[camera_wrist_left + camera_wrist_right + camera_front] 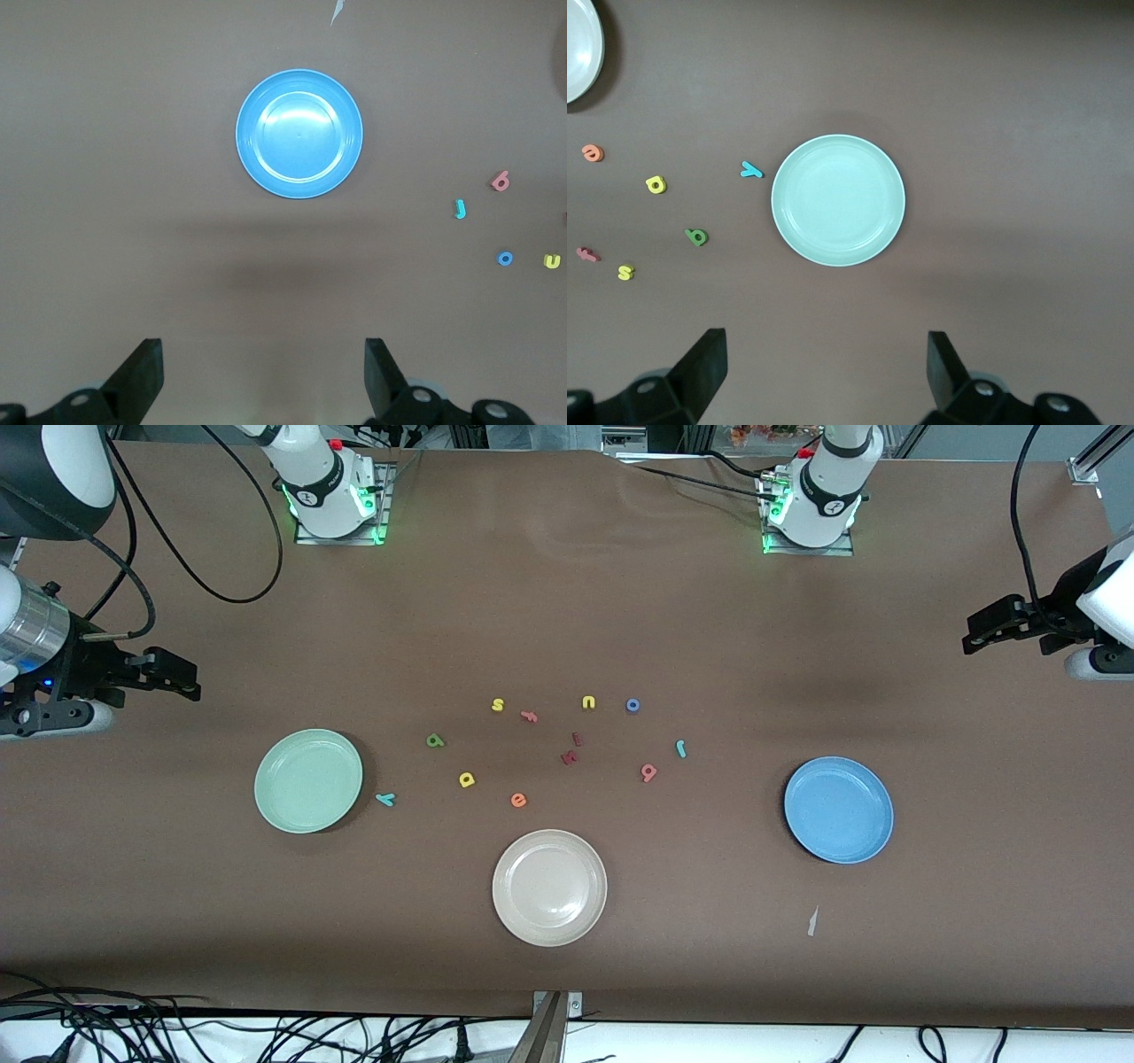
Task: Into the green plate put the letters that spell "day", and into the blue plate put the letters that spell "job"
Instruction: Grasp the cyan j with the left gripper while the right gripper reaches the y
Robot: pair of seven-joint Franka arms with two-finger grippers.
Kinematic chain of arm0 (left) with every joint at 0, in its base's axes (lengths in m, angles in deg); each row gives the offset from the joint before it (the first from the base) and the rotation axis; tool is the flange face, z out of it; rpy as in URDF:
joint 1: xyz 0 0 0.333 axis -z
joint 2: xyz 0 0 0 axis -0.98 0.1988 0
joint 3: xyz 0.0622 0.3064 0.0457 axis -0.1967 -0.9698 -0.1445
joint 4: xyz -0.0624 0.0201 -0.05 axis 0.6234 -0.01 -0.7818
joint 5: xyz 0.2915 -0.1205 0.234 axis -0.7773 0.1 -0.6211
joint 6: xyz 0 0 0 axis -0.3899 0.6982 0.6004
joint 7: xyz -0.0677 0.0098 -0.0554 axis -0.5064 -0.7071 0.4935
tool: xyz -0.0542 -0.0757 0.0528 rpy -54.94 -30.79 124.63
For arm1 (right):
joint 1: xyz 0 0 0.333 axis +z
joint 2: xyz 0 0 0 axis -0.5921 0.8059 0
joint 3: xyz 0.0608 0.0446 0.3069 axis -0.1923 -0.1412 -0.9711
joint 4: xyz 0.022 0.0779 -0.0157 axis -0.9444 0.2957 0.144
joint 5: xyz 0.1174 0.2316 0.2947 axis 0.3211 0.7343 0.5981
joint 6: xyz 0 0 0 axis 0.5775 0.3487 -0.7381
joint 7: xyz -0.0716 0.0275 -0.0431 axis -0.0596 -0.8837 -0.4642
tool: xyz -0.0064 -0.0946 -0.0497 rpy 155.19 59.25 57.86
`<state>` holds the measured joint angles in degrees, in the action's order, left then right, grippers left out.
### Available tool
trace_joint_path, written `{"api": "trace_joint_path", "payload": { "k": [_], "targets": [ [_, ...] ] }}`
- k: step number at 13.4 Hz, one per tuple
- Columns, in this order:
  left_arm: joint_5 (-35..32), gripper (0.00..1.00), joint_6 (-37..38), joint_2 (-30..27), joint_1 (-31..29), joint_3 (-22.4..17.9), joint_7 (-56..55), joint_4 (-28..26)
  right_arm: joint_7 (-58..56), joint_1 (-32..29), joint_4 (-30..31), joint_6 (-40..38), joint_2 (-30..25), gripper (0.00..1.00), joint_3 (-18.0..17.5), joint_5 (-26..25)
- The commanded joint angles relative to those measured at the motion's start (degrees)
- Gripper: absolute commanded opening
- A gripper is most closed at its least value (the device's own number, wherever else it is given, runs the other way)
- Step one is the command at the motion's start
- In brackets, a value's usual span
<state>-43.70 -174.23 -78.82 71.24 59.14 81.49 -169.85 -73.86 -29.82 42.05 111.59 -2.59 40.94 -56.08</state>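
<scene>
The green plate (307, 780) (838, 200) lies toward the right arm's end of the table and the blue plate (838, 810) (299, 133) toward the left arm's end. Both are empty. Between them lie the green "d" (434, 740), yellow "a" (467, 779), teal "y" (385, 799) beside the green plate, teal "j" (680, 749), blue "o" (633, 705) and salmon "b" (649, 772). My right gripper (182, 676) (827, 367) hangs open over bare table at its end. My left gripper (973, 633) (263, 372) hangs open at the other end.
A beige plate (549, 887) lies nearest the front camera, mid-table. Among the letters are a yellow "s" (498, 705), pink "f" (529, 716), yellow "u" (588, 702), orange "e" (518, 800) and two dark red pieces (571, 749). A paper scrap (812, 921) lies near the blue plate.
</scene>
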Motion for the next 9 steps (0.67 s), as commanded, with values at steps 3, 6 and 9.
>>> {"api": "trace_joint_path", "payload": {
  "k": [3,6,9],
  "targets": [
    [-1.2,1.0,-0.8,1.2,0.9,0.3,-0.5,-0.5,-1.0,-0.2,-0.9,-1.0,0.3,1.0,0.0,0.6],
    [-0.7,1.0,-3.5,4.8,5.0,0.3,-6.4,-0.5,-0.6,0.0,-0.9,-1.0,0.3,1.0,0.0,0.7],
    [-0.4,1.0,-9.6,8.5,11.1,0.3,-17.0,-2.2,-1.2,0.1,-1.0,-1.1,-0.3,1.0,-0.7,0.6]
  ]
}}
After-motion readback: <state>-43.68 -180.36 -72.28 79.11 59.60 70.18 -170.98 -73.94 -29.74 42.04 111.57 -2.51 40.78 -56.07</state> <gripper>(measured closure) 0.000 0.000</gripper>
